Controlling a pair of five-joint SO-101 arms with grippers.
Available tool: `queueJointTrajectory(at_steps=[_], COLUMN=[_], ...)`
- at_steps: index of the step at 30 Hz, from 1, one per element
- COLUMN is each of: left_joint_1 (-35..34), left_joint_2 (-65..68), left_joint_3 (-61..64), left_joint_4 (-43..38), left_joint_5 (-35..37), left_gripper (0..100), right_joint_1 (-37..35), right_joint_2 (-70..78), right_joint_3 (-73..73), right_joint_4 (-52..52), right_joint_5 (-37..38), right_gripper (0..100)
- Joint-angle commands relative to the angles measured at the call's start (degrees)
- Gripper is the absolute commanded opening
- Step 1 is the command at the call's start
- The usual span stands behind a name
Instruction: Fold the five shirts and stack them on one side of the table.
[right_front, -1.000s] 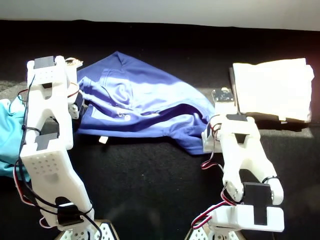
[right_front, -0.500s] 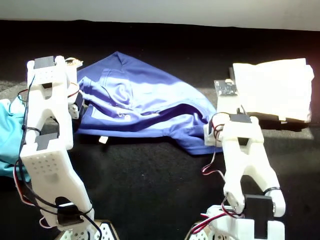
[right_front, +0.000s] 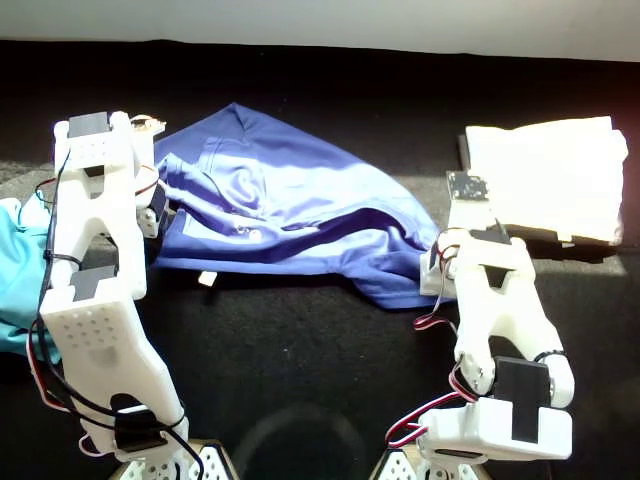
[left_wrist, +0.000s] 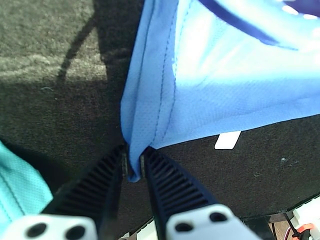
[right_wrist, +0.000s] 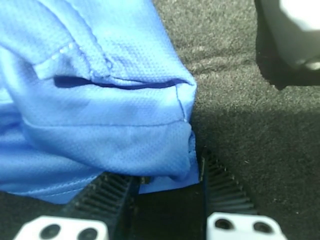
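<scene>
Pinching hem of limp blue shirt (left_wrist: 225, 75) in left fingers (left_wrist: 102, 180); straddling its corner, right fingers (right_wrist: 222, 185) part open; likely best held by seams.

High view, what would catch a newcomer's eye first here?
The blue shirt lies crumpled across the middle of the black table. The left gripper pinches one edge of it, and the right gripper sits open at its opposite corner. A pale folded stack lies at the far right.
</scene>
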Motion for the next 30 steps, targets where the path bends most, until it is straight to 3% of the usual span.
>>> queueJointTrajectory(at_steps=[1,3,10,15,21,25,30], left_joint_1=[0.8,0.8,2.1,7.5,14.2,15.6,16.0], left_joint_2=[-0.9,-0.9,-0.6,-3.0,-18.2,-30.6,-44.8], left_joint_3=[-2.3,-2.3,-2.3,-3.5,-3.5,-1.5,-1.8], left_joint_4=[0.4,0.4,0.1,0.6,1.8,1.8,1.4], left_joint_5=[-0.1,-0.1,-0.1,-0.1,1.0,4.8,4.7], left_gripper=[1,1,1,1,1,1,1], right_joint_1=[0.4,0.5,1.7,4.7,8.8,8.9,8.9], right_joint_2=[0.1,-0.2,-2.6,-16.2,-36.0,-46.9,-52.8], right_joint_3=[-1.7,-1.8,-2.4,-2.3,-3.1,-7.1,-18.3], right_joint_4=[-0.7,-0.7,-0.8,-0.3,5.6,10.3,12.8], right_joint_5=[0.3,0.3,0.2,0.2,0.2,0.3,3.1], right_gripper=[11.2,0.2,0.7,0.7,0.7,0.7,0.7])
